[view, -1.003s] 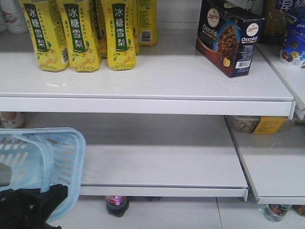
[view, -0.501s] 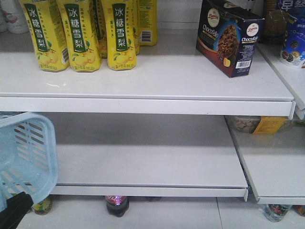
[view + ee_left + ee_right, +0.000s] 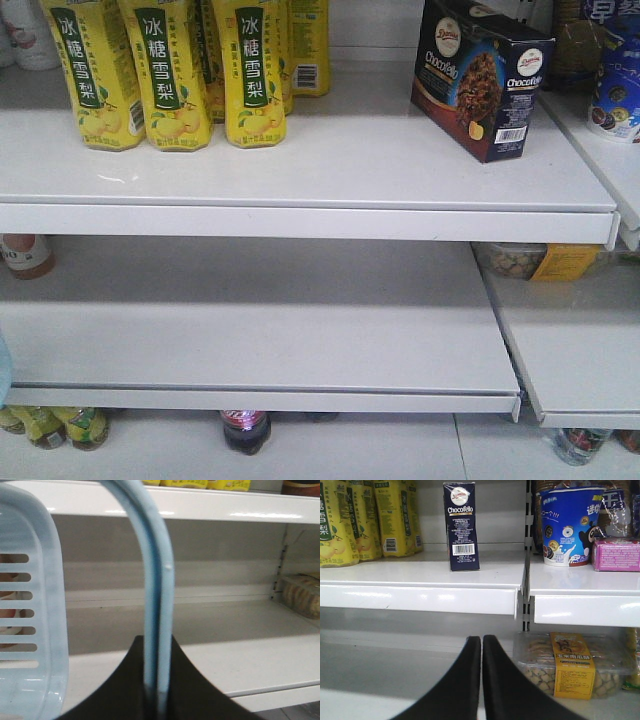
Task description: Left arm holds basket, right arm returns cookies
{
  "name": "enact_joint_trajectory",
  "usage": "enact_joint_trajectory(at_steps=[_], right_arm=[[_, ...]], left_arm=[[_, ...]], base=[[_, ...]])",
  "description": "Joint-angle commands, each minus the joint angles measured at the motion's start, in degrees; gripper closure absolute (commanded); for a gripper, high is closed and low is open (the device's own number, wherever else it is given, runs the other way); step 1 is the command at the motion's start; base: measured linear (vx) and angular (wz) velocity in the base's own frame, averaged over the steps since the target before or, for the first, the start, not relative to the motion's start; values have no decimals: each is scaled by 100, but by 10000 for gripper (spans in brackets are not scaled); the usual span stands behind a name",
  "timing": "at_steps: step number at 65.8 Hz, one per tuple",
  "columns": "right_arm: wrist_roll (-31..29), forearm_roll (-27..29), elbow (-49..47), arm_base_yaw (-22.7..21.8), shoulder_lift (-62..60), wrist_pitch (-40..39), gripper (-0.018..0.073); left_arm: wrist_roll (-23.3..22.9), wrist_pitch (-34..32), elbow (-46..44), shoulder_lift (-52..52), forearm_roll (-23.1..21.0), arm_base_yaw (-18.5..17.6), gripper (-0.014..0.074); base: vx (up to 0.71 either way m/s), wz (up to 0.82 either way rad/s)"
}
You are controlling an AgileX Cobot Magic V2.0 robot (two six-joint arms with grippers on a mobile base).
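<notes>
The navy cookie box (image 3: 485, 75) stands upright on the right of the white top shelf (image 3: 300, 160). It also shows in the right wrist view (image 3: 461, 525), narrow side with the barcode facing me. My right gripper (image 3: 481, 640) is shut and empty, well below and in front of the box, level with the lower shelf. My left gripper (image 3: 157, 641) is shut on the pale blue basket handle (image 3: 157, 570). The slotted basket wall (image 3: 30, 605) hangs at the left. In the front view only a pale blue sliver of the basket (image 3: 2, 370) shows at the left edge. Neither arm shows there.
Yellow pear-drink bottles (image 3: 165, 70) stand at the top shelf's left. A blue cup (image 3: 567, 525) and a pink box (image 3: 616, 554) sit on the neighbouring right shelf. A clear snack tub (image 3: 570, 662) lies on the lower right shelf. Bottles stand on the floor under the shelves.
The basket and the left arm have slid left, almost wholly out of the front view, uncovering bottles at the lower left. The cookie box has not moved.
</notes>
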Motion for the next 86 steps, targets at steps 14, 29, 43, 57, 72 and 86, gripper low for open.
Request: enact_joint_trajectory(at_steps=[14, 29, 43, 57, 72, 86], right_arm=[[-8, -50, -148, -28, 65, -452, 568], [-8, -50, -148, -28, 65, -447, 568], [-8, -50, -148, -28, 65, -447, 568], [-8, -50, -148, -28, 65, -447, 568], [-8, -50, -148, -28, 65, -447, 568], [-8, -50, -148, -28, 65, -447, 568]], left_arm=[[-626, -298, 72, -192, 832, 572, 603], [-858, -384, 72, -192, 1387, 572, 603], [-864, -360, 72, -192, 1517, 773, 603], [-858, -360, 72, -192, 1517, 910, 603], [-863, -360, 72, -192, 1499, 910, 603], [-863, -375, 66, -178, 1500, 910, 603]], base=[[0, 0], [0, 0], [0, 0], [0, 0], [0, 0], [0, 0]])
